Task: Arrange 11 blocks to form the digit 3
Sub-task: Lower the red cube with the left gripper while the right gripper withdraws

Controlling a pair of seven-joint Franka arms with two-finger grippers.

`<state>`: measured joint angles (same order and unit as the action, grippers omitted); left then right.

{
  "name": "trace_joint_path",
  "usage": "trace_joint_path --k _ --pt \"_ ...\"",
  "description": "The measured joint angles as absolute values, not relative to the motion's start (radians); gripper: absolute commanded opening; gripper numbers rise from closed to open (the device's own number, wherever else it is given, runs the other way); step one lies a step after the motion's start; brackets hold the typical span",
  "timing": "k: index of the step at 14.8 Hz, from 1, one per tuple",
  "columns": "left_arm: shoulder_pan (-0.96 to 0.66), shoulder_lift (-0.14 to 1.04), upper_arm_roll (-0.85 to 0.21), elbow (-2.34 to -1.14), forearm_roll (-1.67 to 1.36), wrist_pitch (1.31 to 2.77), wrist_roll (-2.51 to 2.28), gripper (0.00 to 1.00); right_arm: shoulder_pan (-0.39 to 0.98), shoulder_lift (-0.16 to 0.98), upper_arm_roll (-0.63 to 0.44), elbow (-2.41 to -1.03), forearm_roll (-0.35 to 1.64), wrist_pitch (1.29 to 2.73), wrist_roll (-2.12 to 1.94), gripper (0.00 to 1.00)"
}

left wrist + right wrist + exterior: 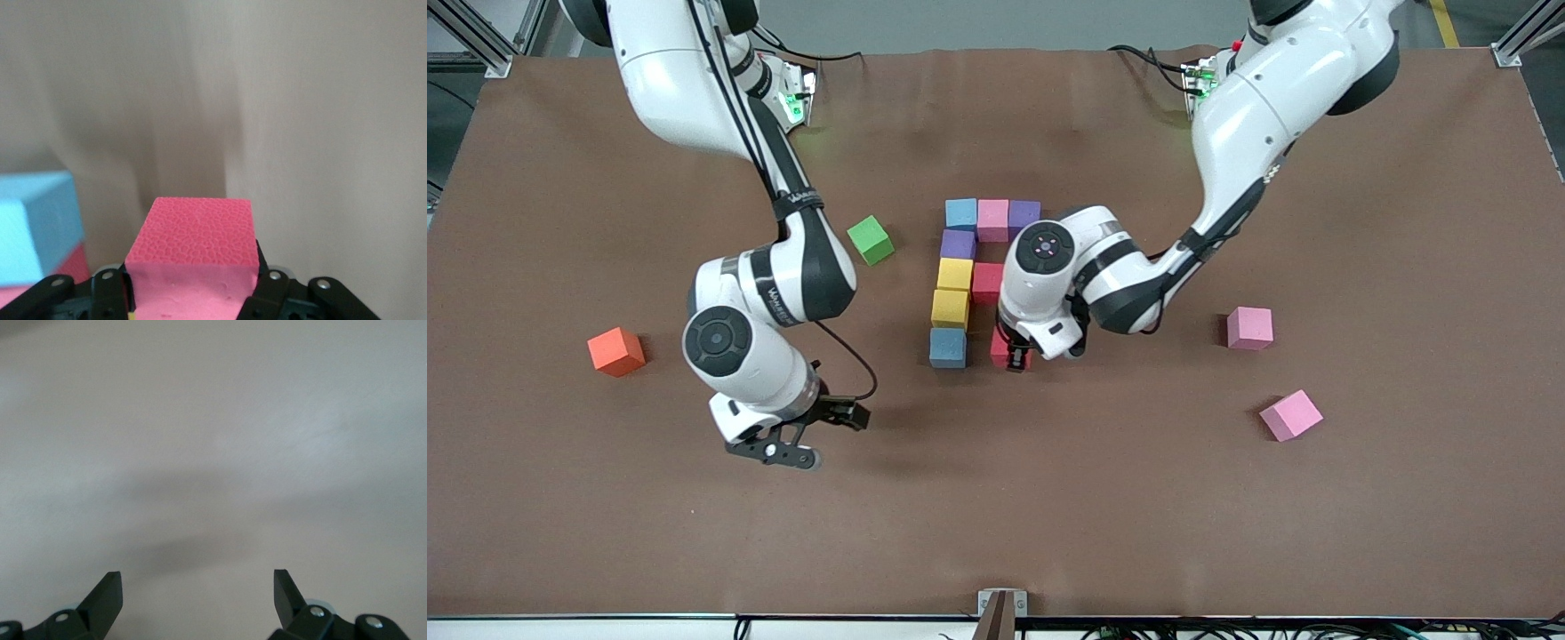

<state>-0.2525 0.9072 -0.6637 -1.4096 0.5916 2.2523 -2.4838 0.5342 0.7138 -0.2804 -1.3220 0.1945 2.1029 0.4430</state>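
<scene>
The blocks form a partial figure at the table's middle: light blue (961,213), pink (992,220) and purple (1024,216) in a row. From it a column of purple (958,244), yellow (954,274), yellow (950,308) and light blue (948,348) runs toward the front camera. A red block (987,283) touches the column. My left gripper (1014,357) is shut on a second red block (193,233), low beside the column's light blue end block (37,227). My right gripper (778,449) is open and empty over bare table (198,583).
Two loose pink blocks (1249,327) (1290,415) lie toward the left arm's end. A green cube (870,240) sits beside the figure toward the right arm's end. An orange cube (616,351) lies farther toward that end.
</scene>
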Motion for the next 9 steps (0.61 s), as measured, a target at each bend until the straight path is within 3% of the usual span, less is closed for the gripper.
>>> trace_joint_path --k 3,9 --pt "-0.289 0.947 -0.637 -1.359 0.525 2.318 -2.513 0.22 0.501 0.716 -0.28 -1.324 0.097 2.192 0.443 1.0" --pt "-0.295 1.003 -0.636 -1.33 0.48 2.353 -2.532 0.23 0.494 0.719 -0.279 -1.328 0.045 2.219 0.443 1.0"
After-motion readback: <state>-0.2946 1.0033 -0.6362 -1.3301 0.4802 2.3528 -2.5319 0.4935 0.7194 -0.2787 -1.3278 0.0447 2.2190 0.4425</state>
